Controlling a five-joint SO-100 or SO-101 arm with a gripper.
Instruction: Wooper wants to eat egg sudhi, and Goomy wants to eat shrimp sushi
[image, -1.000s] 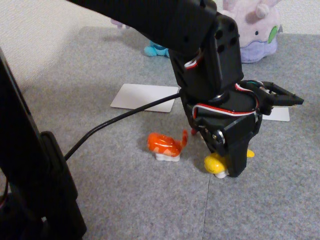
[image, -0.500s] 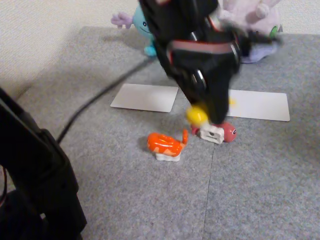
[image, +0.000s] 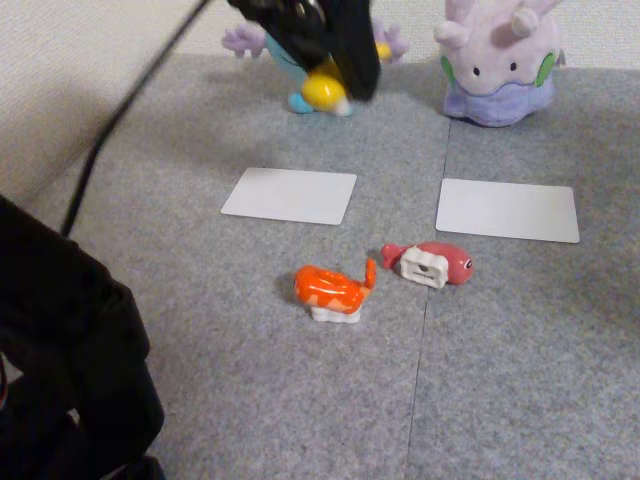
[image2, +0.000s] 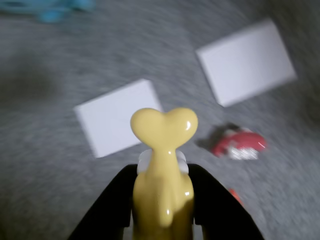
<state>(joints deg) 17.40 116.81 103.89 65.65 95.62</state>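
Egg sushi (image2: 163, 172) sits pinched tight in the hand (image: 335, 70), up in the air just in front of Wooper (image: 285, 50). I'd lower slowly over the left white card (image: 289, 195) before letting go.

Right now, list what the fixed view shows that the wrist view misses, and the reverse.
Fixed view alone: Goomy sitting upright at the back, the whole shrimp sushi on the mat, and the black cable running along the left.

Wrist view alone: the tool from behind, its jaws shut on the egg sudhi, whose heart-shaped tail points away from the camera.

Both: the yellow piece lifted off the mat, the two white cards, the pinkish-red sushi, and part of blue Wooper.
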